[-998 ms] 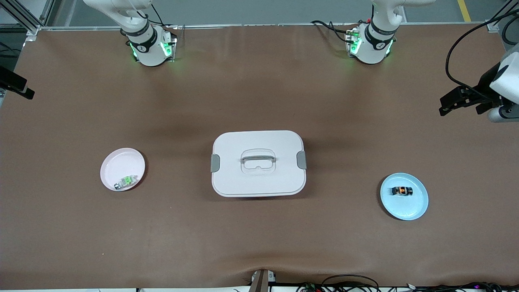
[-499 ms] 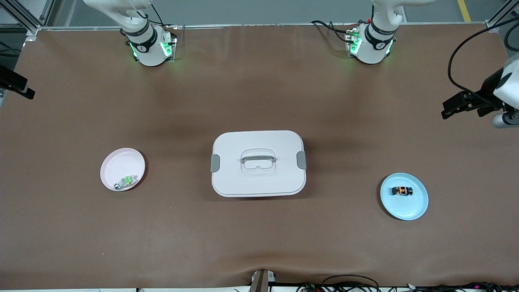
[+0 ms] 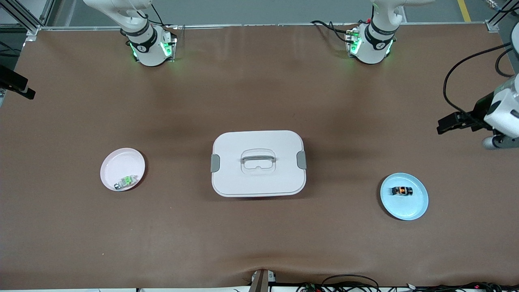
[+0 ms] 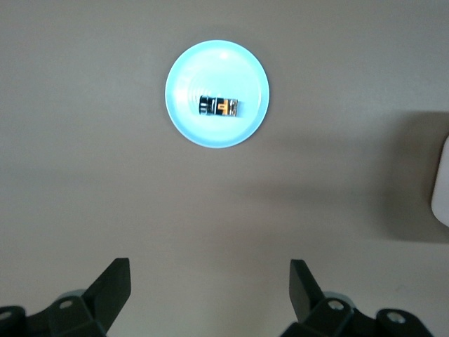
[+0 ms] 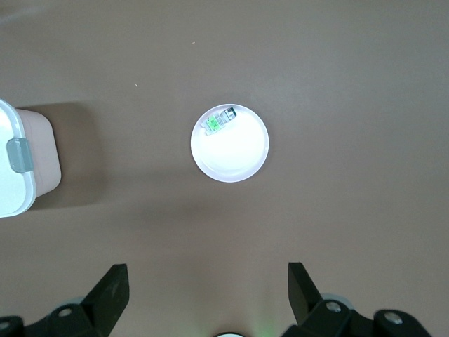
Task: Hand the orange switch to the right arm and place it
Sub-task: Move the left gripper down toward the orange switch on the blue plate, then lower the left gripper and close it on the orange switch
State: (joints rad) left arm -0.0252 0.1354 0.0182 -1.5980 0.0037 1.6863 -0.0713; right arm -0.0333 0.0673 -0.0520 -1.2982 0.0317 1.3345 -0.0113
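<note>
Progress: nothing of the task was done as far as the pictures showed; pick-up, handover and placing were all left.
Orange switch [image 3: 402, 190]: lay on its side in the blue plate [image 3: 417, 207], toward the left arm's end of the surface [image 3: 259, 89], touched by no jaws.
Left gripper [image 3: 444, 125]: hung in the air over bare surface at its own end, well apart from the blue plate; its jaws stood wide and held nothing, and its wrist view looked down on the switch in the plate.
Right gripper [image 5: 207, 284]: barely showed at the edge of the front view; its wrist view put it high over the pink plate [image 3: 115, 162] with jaws wide and empty. This arm looked to be waiting.
Pink plate: held a small green-and-white part [image 3: 127, 181] near its rim.
White box [image 3: 258, 163]: sat lidded and latched between the two plates.
Place: I could not tell from the pictures where the switch was meant to end up.
</note>
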